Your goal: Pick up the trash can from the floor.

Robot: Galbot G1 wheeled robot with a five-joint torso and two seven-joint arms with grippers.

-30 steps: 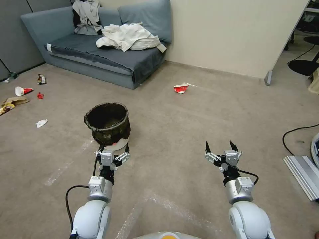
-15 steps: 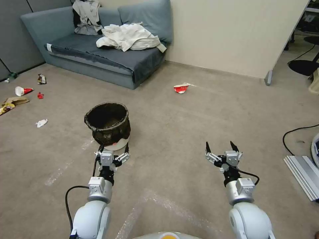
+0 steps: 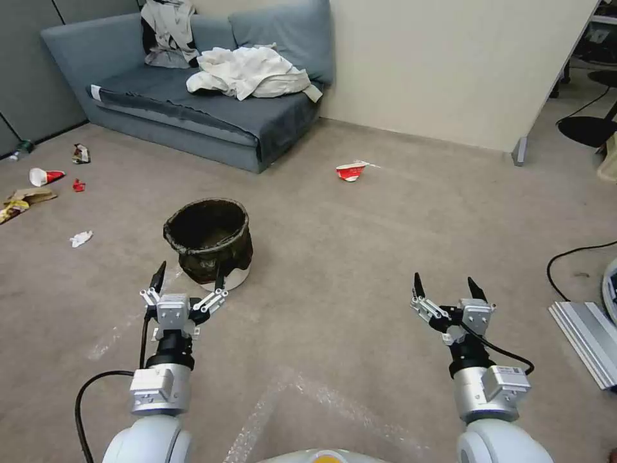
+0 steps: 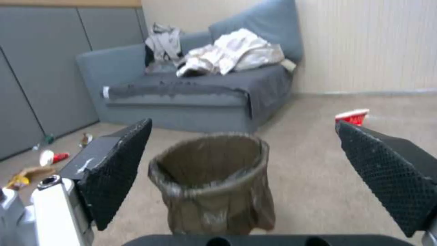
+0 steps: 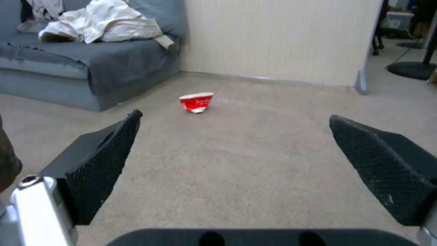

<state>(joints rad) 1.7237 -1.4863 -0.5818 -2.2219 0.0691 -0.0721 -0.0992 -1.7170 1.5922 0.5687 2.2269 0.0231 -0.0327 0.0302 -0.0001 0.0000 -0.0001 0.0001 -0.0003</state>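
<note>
Your trash can (image 3: 209,241) stands upright on the floor (image 3: 334,257), not yet gripped. The left gripper (image 3: 187,278) sits just short of it, jaws wide and lined up on it. The right gripper (image 3: 448,287) hangs well apart, jaws wide. Closing in, gripping and lifting all remain.

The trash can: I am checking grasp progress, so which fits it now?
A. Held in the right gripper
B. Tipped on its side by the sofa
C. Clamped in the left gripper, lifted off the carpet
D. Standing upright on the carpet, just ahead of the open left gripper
D: the trash can stands upright on the floor, just beyond the spread fingers of the left gripper, which do not touch it.
</note>
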